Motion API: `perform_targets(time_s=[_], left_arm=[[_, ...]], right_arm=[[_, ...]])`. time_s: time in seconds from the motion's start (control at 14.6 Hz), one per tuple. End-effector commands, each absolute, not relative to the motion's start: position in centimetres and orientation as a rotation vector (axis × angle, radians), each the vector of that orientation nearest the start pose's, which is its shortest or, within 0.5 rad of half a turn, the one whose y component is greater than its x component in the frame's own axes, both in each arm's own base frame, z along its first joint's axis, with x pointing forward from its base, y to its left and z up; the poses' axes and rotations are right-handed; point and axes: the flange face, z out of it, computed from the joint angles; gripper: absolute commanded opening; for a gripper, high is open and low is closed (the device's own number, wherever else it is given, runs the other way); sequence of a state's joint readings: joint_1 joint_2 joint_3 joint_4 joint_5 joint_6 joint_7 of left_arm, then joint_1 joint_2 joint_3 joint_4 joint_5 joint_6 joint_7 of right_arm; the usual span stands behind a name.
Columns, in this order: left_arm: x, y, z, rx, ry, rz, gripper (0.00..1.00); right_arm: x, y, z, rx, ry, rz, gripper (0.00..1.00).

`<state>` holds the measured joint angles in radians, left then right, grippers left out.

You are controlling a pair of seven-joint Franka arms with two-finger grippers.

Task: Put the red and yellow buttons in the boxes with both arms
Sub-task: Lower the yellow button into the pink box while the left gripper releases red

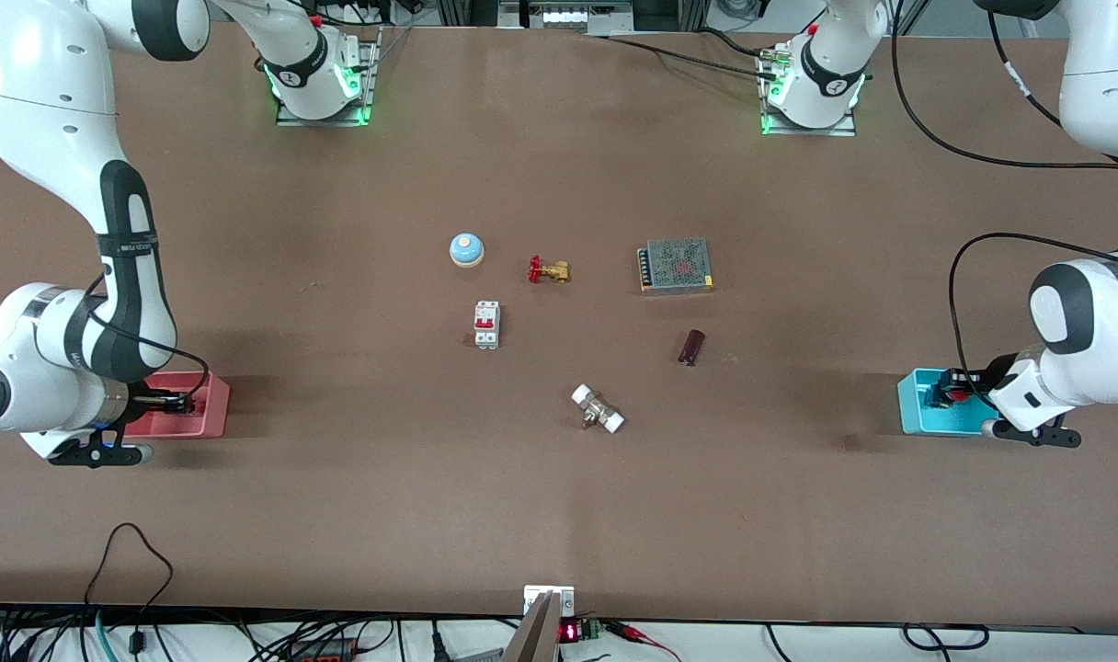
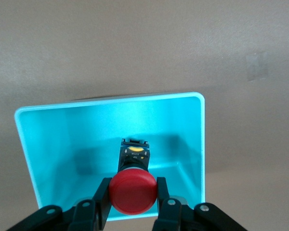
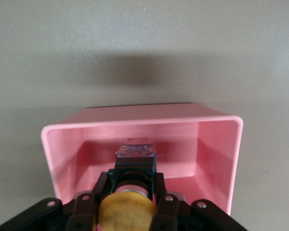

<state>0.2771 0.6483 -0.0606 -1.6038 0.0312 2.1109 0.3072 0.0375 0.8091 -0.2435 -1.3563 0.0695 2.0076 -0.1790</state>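
Left wrist view, left tool [image 2: 133, 199] clamped on red button [image 2: 133, 192] in cyan box [image 2: 62, 144], right tool [image 3: 126, 207] clamping yellow button [image 3: 125, 211] in pink box [image 3: 216, 144].

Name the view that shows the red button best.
The left wrist view: the red button fills the foreground, clamped by the left gripper inside the cyan box. The front view shows only a red speck at that box. The right wrist view does not show it.

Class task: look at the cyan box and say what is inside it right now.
Inside the cyan box is the red button, clamped in the left gripper, its black body pointing down at the floor. The cap hides where the body meets the floor, so contact cannot be judged.
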Motion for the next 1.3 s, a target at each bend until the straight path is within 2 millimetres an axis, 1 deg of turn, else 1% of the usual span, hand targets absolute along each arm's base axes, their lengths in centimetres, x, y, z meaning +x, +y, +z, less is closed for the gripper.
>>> perform_targets(time_s=[0.0, 0.07, 0.14, 0.21, 0.27, 0.34, 0.41, 0.48, 0.55, 0.62, 0.68, 0.75, 0.82, 0.89, 1.03, 1.09, 1.23], left_arm=[[66.7, 15.5, 24.1, -3.164, 0.179, 0.203, 0.53], [66.8, 15.3, 24.2, -3.164, 0.186, 0.2, 0.6], [67.3, 15.3, 25.0, -3.158, 0.187, 0.173, 0.65], [68.1, 15.2, 26.2, -3.154, 0.189, 0.133, 0.71], [68.4, 15.1, 26.9, -3.15, 0.188, 0.109, 0.82], [69.1, 14.6, 28.2, -3.147, 0.201, 0.07, 0.92], [69.8, 14.2, 29.4, -3.142, 0.198, 0.032, 0.96], [70.0, 13.3, 30.1, -3.138, 0.202, 0.016, 0.98], [70.1, 12.6, 31.3, -3.134, 0.2, -0.004, 1.0], [70.2, 11.3, 32.7, -3.131, 0.187, -0.025, 1.0], [70.2, 10.0, 34.0, -3.129, 0.171, -0.042, 1.0], [70.1, 9.2, 35.1, -3.129, 0.156, -0.049, 1.0], [69.7, 8.5, 36.0, -3.128, 0.147, -0.049, 1.0], [69.3, 7.5, 37.2, -3.124, 0.155, -0.062, 1.0], [68.0, 5.4, 39.6, -3.122, 0.112, -0.086, 1.0], [67.1, 3.8, 40.7, -3.122, 0.097, -0.077, 1.0], [65.2, 2.4, 43.4, -3.119, 0.087, -0.036, 1.0]], right_arm=[[71.6, -11.6, 23.3, -3.212, -0.035, 0.234, 0.34], [71.6, -11.6, 23.3, -3.212, -0.035, 0.234, 0.34], [71.5, -11.6, 23.1, -3.207, -0.031, 0.24, 0.34], [71.4, -11.9, 23.1, -3.206, -0.025, 0.237, 0.35], [71.4, -12.0, 22.8, -3.203, -0.028, 0.242, 0.37], [71.4, -12.0, 22.8, -3.204, -0.025, 0.229, 0.4], [71.5, -12.0, 22.9, -3.207, -0.028, 0.215, 0.42], [71.6, -12.0, 22.9, -3.208, -0.025, 0.203, 0.58], [71.7, -11.9, 22.9, -3.196, -0.012, 0.191, 0.7], [71.7, -11.8, 22.9, -3.186, -0.004, 0.187, 0.81], [71.7, -11.9, 22.9, -3.184, 0.002, 0.186, 0.89], [71.7, -12.0, 22.9, -3.183, 0.003, 0.186, 0.98], [71.6, -12.2, 23.0, -3.184, 0.007, 0.184, 1.0], [71.7, -12.1, 23.1, -3.184, 0.007, 0.184, 1.0], [71.8, -11.3, 24.1, -3.179, 0.001, 0.175, 1.0], [71.9, -11.0, 25.9, -3.176, -0.002, 0.157, 1.0], [71.5, -10.7, 28.8, -3.143, 0.012, 0.191, 1.0]])
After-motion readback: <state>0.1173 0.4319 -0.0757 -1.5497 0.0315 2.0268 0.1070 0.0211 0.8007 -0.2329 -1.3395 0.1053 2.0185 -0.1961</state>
